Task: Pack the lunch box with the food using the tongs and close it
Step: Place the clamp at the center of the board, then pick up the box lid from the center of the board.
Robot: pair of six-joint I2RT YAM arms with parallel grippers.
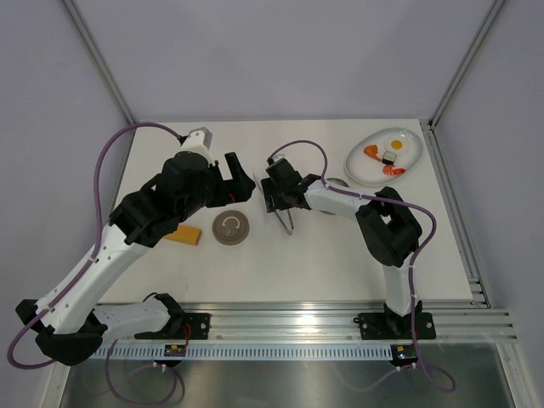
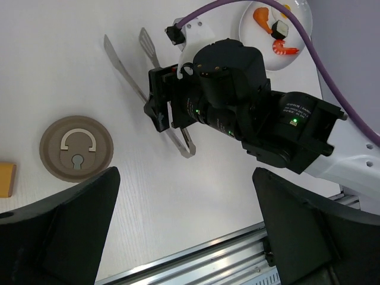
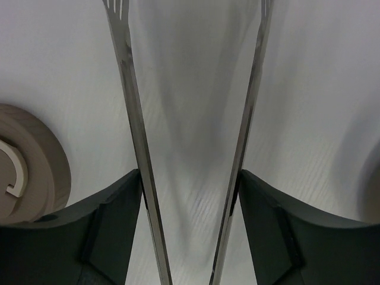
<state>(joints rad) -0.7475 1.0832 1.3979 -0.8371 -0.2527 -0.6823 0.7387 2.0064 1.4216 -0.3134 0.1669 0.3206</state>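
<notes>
Long slim silver metal tongs [image 3: 132, 113], two arms spread in a narrow V, at mid-surface, just right of the round brown-grey lid [image 1: 231, 228]. Right hand [image 3: 189, 178] is letting go of them, one finger against each arm. Left hand [image 2: 185, 171] gapes wide, holding nothing.

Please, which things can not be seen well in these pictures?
- Tin, top view: mostly hidden behind the right arm; its contents cannot be told.
- Tongs, right wrist view: tips cut off by the top edge, joint by the bottom edge.
- Lid, right wrist view: cut off by the left edge.
- Food, top view: too small to name the pieces.
</notes>
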